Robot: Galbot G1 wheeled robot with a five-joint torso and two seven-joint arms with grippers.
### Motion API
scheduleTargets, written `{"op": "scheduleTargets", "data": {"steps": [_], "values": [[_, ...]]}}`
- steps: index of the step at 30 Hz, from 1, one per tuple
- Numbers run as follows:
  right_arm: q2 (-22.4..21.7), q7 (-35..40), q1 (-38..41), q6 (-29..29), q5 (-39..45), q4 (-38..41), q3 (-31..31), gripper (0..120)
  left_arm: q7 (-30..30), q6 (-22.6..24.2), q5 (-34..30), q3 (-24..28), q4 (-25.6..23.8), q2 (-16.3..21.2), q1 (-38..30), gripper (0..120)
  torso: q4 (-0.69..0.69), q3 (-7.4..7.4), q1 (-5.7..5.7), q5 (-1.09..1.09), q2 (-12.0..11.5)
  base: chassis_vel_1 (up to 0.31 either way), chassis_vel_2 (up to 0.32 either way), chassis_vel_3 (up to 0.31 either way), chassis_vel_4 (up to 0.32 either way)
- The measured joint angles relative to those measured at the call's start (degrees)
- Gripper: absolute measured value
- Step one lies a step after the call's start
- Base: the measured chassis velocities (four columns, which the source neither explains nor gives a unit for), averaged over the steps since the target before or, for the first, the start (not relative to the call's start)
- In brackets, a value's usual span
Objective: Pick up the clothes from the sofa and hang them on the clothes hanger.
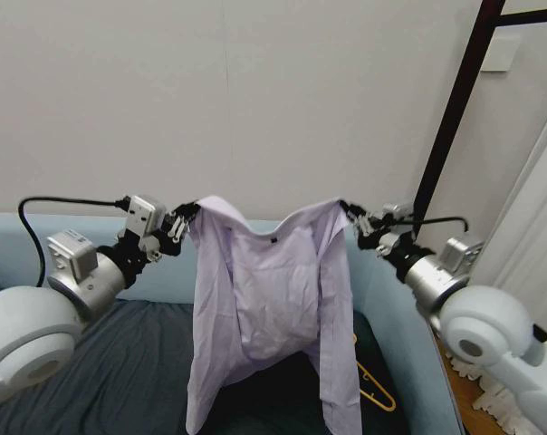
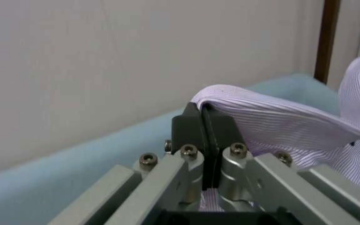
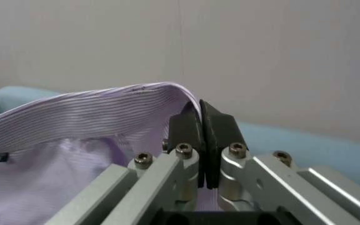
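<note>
A pale lilac striped shirt (image 1: 273, 308) hangs spread between my two arms above the light blue sofa (image 1: 92, 263). My left gripper (image 1: 188, 217) is shut on one shoulder of the shirt (image 2: 280, 122), its black pads (image 2: 189, 133) pinching the fabric edge. My right gripper (image 1: 349, 214) is shut on the other shoulder, the cloth (image 3: 86, 117) clamped between its pads (image 3: 186, 131). An orange clothes hanger (image 1: 375, 385) lies on the sofa seat below the shirt's right side, partly hidden by it.
A dark blanket (image 1: 101, 362) covers the sofa seat. A black rack post (image 1: 455, 109) rises at the right against the white wall. A white curtain (image 1: 532, 208) hangs at the far right.
</note>
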Motion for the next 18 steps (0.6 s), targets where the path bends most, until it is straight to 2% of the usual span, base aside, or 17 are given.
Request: {"op": "scheduleTargets", "data": {"steps": [3,4,7,9,14,18], "values": [[5.98,0.46,-1.38,-0.37,-1.64,-5.43,-5.50,0,-0.04,0.62,1.82,1.53,4.64,-4.38,3.92,0,0.00,0.00,0.00,0.01,0.00,0.000,0.000,0.000,0.000],[5.98,0.46,-1.38,-0.37,-1.64,-5.43,-5.50,0,-0.04,0.62,1.82,1.53,4.64,-4.38,3.92,0,0.00,0.00,0.00,0.01,0.00,0.000,0.000,0.000,0.000],[12.66,0.02,-1.87,0.47,-6.19,-12.92,-10.72,0,1.30,0.00,7.16,3.13,11.34,-8.18,8.79,0,0.02,0.01,0.00,0.00,-0.01,0.000,0.000,0.000,0.000],[15.63,-0.77,-2.16,1.07,-8.49,-17.14,-12.38,0,2.28,-0.89,9.89,3.33,14.54,-10.34,11.11,0,0.02,0.01,0.00,-0.01,-0.01,0.000,0.000,0.000,0.000],[19.45,-1.41,-1.77,2.36,-11.07,-23.93,-14.19,0,2.73,-1.72,12.11,4.32,17.70,-13.12,12.12,0,0.01,0.01,0.00,0.01,-0.02,0.000,0.000,0.000,0.000],[23.83,-2.00,1.07,3.13,-12.26,-31.56,-15.19,0,2.59,-2.16,13.10,6.74,22.07,-15.88,8.93,0,-0.01,0.00,0.00,0.01,-0.01,0.000,0.000,0.000,0.000]]}}
